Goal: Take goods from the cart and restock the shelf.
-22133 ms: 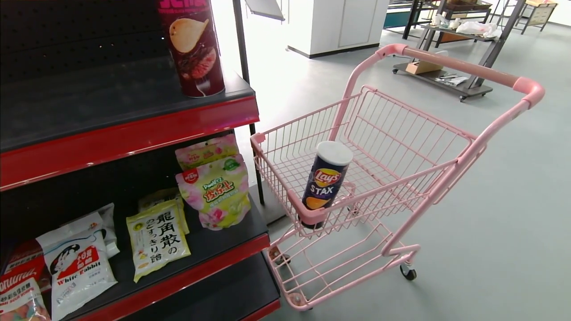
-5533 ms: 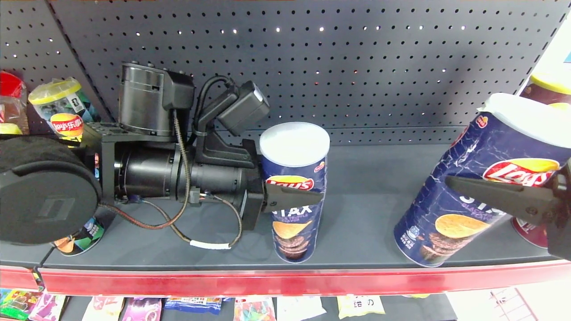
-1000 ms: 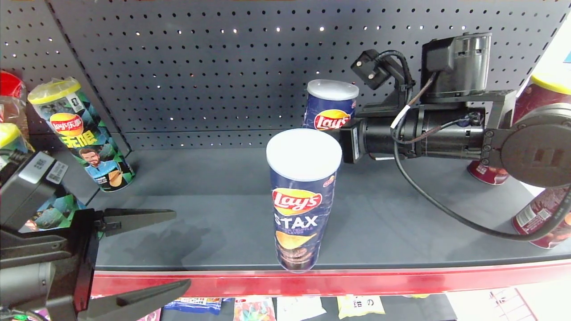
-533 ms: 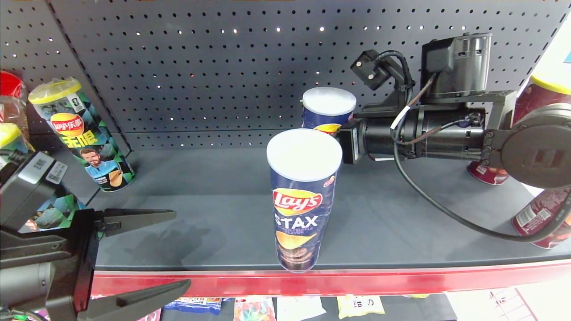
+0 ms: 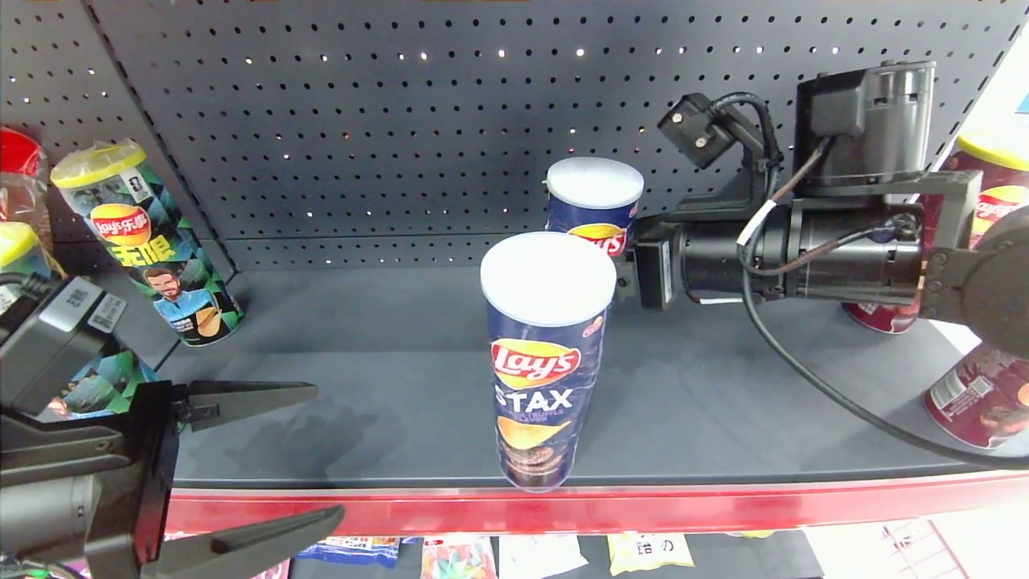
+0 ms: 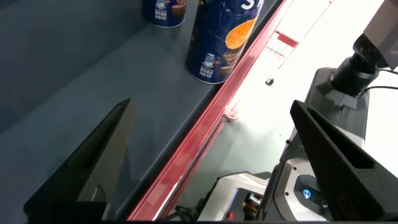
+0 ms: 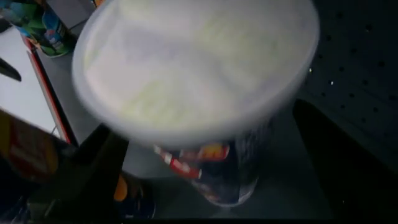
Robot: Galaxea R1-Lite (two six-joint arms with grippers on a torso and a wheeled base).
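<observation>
Front can (image 5: 540, 378), rear can (image 5: 593, 201) stand lidded on shelf (image 5: 362, 354)

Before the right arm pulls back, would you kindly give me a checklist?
1. Rear blue chip can with white lid upright on grey shelf: ok.
2. Right claw open, gaps beside that can: ok.
3. Left claw open, empty: ok.
4. Front blue chip can set back from red shelf edge: not ok, stands at it.
5. Right arm clear of dark red cans: cannot tell.
</observation>
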